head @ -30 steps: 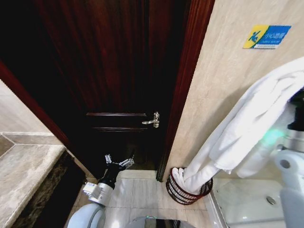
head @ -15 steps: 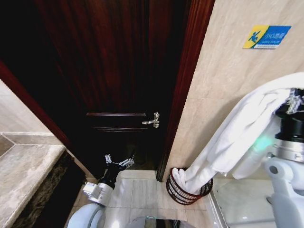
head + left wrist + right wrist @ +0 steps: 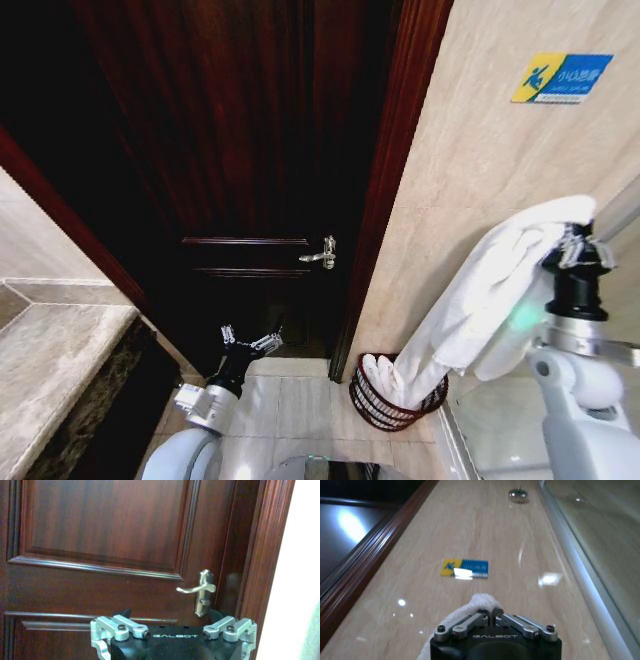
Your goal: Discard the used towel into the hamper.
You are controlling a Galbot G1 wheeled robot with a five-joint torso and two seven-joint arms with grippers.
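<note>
A long white towel (image 3: 480, 295) hangs from my right gripper (image 3: 578, 245), which is raised at the right in the head view and shut on the towel's top. The lower end of the towel lies inside the hamper (image 3: 372, 402), a small round dark red wire basket on the floor against the wall. In the right wrist view, the right gripper (image 3: 493, 613) pinches a fold of the towel (image 3: 481, 600). My left gripper (image 3: 250, 343) hangs low in front of the door, open and holding nothing. In the left wrist view, the left gripper (image 3: 170, 620) faces the door.
A dark wooden door with a metal handle (image 3: 320, 253) and its frame (image 3: 385, 200) stand left of the hamper. The beige tile wall carries a blue and yellow sign (image 3: 560, 77). A stone counter (image 3: 50, 370) is at the left and a shower tray (image 3: 490, 420) at the lower right.
My right arm has come down and moved left with the towel. The towel now hangs shorter and more of it sits in the hamper. The left arm has not moved.
</note>
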